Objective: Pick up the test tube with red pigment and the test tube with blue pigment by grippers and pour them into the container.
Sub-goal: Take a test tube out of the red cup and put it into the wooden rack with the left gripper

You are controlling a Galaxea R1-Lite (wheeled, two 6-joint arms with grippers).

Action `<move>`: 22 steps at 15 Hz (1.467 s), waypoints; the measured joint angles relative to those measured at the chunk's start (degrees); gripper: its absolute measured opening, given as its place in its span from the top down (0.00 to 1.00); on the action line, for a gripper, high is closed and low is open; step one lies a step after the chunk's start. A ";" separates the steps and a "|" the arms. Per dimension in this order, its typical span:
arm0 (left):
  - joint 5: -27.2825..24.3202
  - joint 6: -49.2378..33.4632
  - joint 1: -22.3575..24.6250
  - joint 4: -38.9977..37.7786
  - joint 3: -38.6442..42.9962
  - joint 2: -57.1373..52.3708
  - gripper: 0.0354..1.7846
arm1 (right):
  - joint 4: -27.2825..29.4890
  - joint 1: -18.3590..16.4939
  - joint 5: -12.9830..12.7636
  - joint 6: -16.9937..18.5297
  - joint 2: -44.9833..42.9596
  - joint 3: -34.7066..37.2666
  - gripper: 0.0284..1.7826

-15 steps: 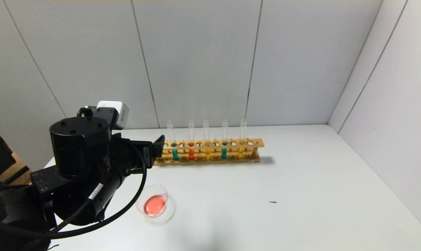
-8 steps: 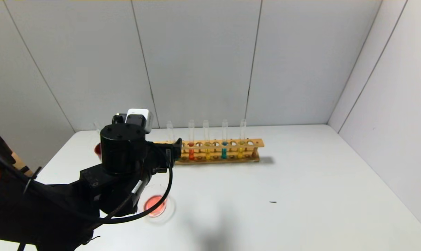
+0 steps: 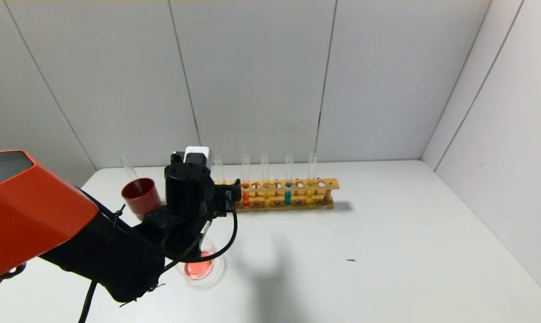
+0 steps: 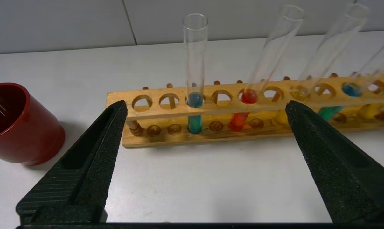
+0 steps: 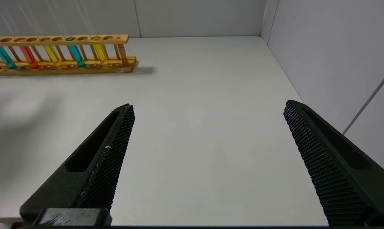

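My left hand (image 4: pixel 204 111), fingers spread apart, faces the wooden rack (image 4: pixel 211 105) on the white surface (image 3: pixel 387 251) by grey wall panels (image 3: pixel 252 80); the blue-pigment tube (image 4: pixel 195 95) stands there.

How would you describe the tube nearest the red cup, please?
Find the wooden rack at the back of the table. The blue tube stands upright at the end nearest the red cup. Teal liquid, unlike its orange-red neighbour.

Head camera looks down from afar; both wrist cameras share the rack (image 4: pixel 242 108).
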 joint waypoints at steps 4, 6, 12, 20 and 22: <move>-3.39 -0.20 2.52 -0.13 -1.79 2.89 0.02 | 0.00 0.00 0.00 0.00 0.00 0.00 0.04; -4.14 -0.11 3.17 -0.09 -2.95 3.89 0.02 | 0.00 0.00 -0.02 0.00 0.00 0.00 0.04; -6.31 0.30 5.32 0.55 -7.06 6.62 0.02 | 0.00 0.00 0.02 -0.01 0.00 0.00 0.04; -7.28 2.73 7.77 1.01 -12.62 9.70 0.02 | 0.00 0.00 -0.02 0.00 0.00 0.00 0.04; -7.25 2.76 7.72 1.21 -13.31 10.34 0.02 | 0.00 0.00 0.00 -0.01 0.00 0.00 0.04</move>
